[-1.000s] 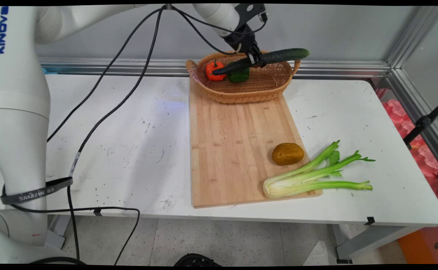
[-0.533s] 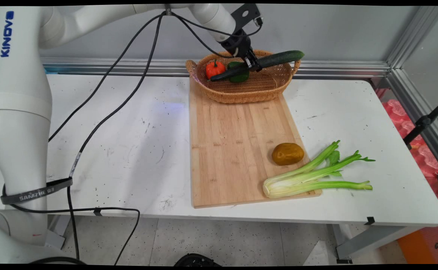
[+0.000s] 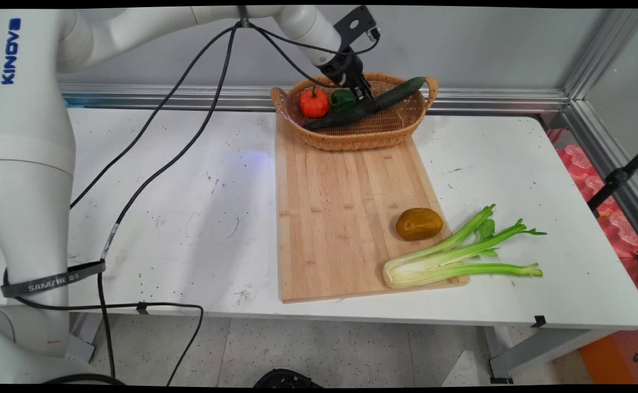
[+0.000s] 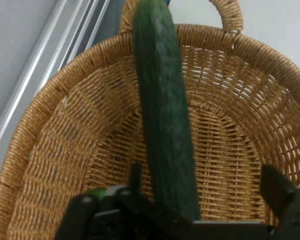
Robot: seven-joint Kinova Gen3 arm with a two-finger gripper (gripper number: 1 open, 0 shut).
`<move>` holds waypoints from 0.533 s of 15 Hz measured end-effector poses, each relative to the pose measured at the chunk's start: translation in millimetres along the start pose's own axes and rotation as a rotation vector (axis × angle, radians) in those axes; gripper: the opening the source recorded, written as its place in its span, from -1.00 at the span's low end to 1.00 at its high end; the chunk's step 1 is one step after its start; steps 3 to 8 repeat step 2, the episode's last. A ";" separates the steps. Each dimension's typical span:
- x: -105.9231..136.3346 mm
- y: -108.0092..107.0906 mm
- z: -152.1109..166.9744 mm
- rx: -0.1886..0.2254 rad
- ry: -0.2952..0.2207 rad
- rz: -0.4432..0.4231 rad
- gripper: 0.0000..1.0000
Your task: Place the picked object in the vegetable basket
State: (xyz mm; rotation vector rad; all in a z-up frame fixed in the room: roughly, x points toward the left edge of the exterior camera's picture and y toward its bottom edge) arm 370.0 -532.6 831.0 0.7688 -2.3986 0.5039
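- Gripper (image 3: 364,100) (image 4: 205,172): black, two-fingered, on the white arm, reaching down into the wicker basket (image 3: 352,143) (image 4: 55,165) at the far end of the counter (image 3: 188,191).
- Fingers (image 4: 277,187): spread wide and clamping nothing. In the hand view one finger sits just against the cucumber's flank. The other stands well clear of it, with bare basket weave showing in the gap.
- Cucumber (image 3: 395,95) (image 4: 162,110): long, dark green, lying inside the basket between the fingers. It sits closer to one finger than the other, not centred.
- Cucumber's long axis: runs across the way the fingers point, through the gap between them.
- Cucumber in the main view: it lies aslant. Its right end is propped up on the basket rim beside the handle. Its left end is low on the basket floor, toward the near wall.
- Red-orange tomato-like piece (image 3: 314,102): in the basket's left part, apart from the gripper.
- Green pepper (image 3: 342,99): in the basket, just beside the gripper and behind the cucumber's lower half. Whether it touches the cucumber cannot be told.
- Wooden cutting board (image 3: 341,218): under the basket's near edge, running toward the counter's near side.
- Brown potato (image 3: 419,224): on the board, well apart from the gripper.
- Celery (image 3: 450,256): root end on the board's near right corner, stalks trailing onto the counter.
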 end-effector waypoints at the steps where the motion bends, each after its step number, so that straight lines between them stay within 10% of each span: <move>1: 0.3 0.2 -0.8 0.000 0.000 -0.005 1.00; 8: 0.8 0.4 -1.7 0.000 0.001 -0.009 1.00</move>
